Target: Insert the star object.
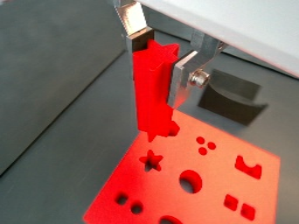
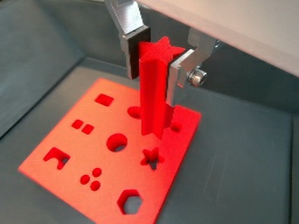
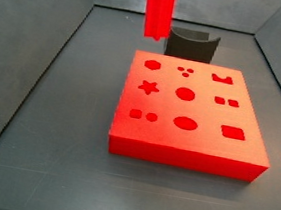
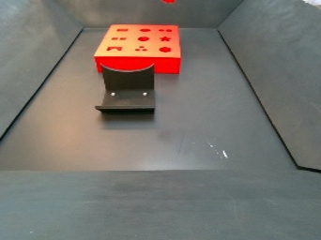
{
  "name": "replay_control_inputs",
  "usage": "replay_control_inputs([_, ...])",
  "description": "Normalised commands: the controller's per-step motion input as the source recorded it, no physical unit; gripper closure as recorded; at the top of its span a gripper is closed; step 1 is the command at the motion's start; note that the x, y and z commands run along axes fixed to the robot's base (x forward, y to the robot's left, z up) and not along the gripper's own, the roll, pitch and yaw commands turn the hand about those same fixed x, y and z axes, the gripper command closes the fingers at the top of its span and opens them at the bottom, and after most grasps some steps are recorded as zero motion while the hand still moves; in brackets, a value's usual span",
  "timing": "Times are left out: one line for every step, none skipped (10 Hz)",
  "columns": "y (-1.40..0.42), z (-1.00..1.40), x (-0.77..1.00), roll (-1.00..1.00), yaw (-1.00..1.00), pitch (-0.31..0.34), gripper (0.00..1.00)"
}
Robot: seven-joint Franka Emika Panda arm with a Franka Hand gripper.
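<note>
My gripper (image 1: 160,59) is shut on the star object (image 1: 149,96), a long bright red peg with a star-shaped cross-section, and holds it upright by its upper end. Both wrist views show it, with the gripper (image 2: 158,63) around the peg (image 2: 155,101). The peg hangs in the air above the red block (image 2: 70,149) with shaped holes, near the block's far edge. The star-shaped hole (image 2: 149,157) is open a little away from the peg's lower end. In a side view the peg (image 3: 159,9) hangs over the block's back left part (image 3: 184,150); the gripper is out of frame there.
The dark fixture (image 3: 190,44) stands on the floor right behind the block, also seen in a side view (image 4: 126,94) and a wrist view (image 1: 233,98). Grey bin walls (image 3: 57,53) enclose the dark floor. The block (image 4: 138,62) lies at the far end.
</note>
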Motion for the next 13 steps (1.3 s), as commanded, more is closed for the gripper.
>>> replay_control_inputs([-0.10,-0.43,0.32,0.25,-0.60,0.034,1.00])
replay_control_inputs([-0.10,-0.51,0.34,0.15,-0.50,0.156,1.00])
replay_control_inputs([0.00,-0.42,0.25,-0.08,-0.56,0.299,1.00])
replay_control_inputs([0.00,-0.35,0.25,-0.16,-0.57,0.321,1.00])
replay_control_inputs([0.05,-0.36,0.25,-0.12,-0.54,0.347,1.00])
replay_control_inputs([0.15,-0.29,0.51,0.00,-0.22,0.441,1.00])
replay_control_inputs([0.00,0.00,-0.04,0.02,0.00,-0.041,1.00])
replay_control_inputs([0.00,0.00,0.01,0.00,0.00,0.017,1.00])
replay_control_inputs([0.00,-0.10,0.06,0.00,0.00,0.000,1.00])
replay_control_inputs([0.00,-0.35,0.12,-0.13,-0.11,-0.021,1.00])
replay_control_inputs([0.00,-0.46,0.00,-0.03,-0.15,-0.019,1.00])
replay_control_inputs([0.00,-0.55,0.00,-0.03,-0.16,-0.069,1.00])
replay_control_inputs([-0.01,-0.16,0.03,0.00,-0.11,0.000,1.00])
